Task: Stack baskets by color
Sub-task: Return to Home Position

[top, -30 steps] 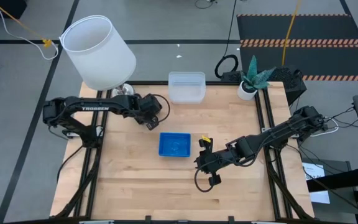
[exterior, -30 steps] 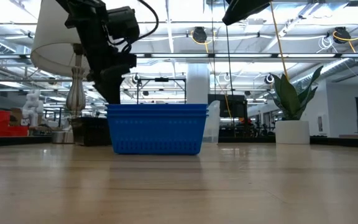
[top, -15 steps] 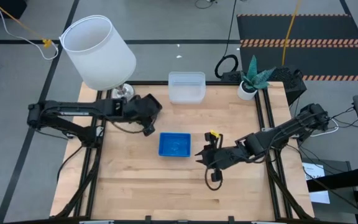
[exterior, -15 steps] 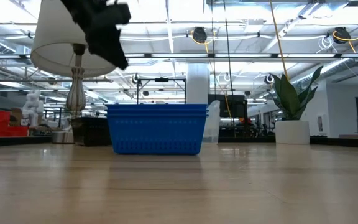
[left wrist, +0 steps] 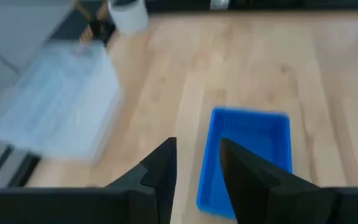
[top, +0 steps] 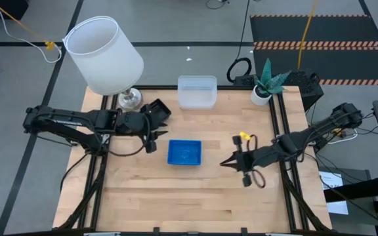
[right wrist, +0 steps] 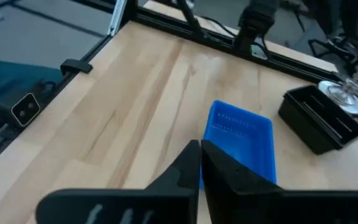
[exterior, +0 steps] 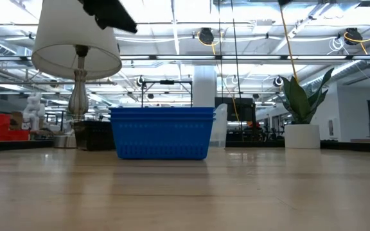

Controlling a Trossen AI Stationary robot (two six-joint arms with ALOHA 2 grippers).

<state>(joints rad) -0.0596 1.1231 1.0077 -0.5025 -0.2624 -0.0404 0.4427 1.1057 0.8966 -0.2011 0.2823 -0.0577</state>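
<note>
A stack of blue baskets [top: 184, 152] rests bottom-down on the middle of the table, also in the low view [exterior: 162, 133]. Clear baskets [top: 197, 92] sit at the far edge. Black baskets [top: 159, 108] stand beside the lamp's foot, also in the right wrist view [right wrist: 319, 121]. My left gripper [top: 152, 137] hovers open, left of the blue stack, with nothing between its fingers [left wrist: 194, 180]. My right gripper [top: 226, 162] is shut on nothing, right of the blue stack, pointing at it [right wrist: 199, 163].
A white lamp [top: 105, 56] stands at the far left corner, and a potted plant [top: 264, 84] at the far right. Bare wood lies along the near half of the table [top: 189, 203].
My left gripper has risen, climbing almost out of the low view. My right gripper has pulled back toward the right edge and shut. The baskets have stayed put.
</note>
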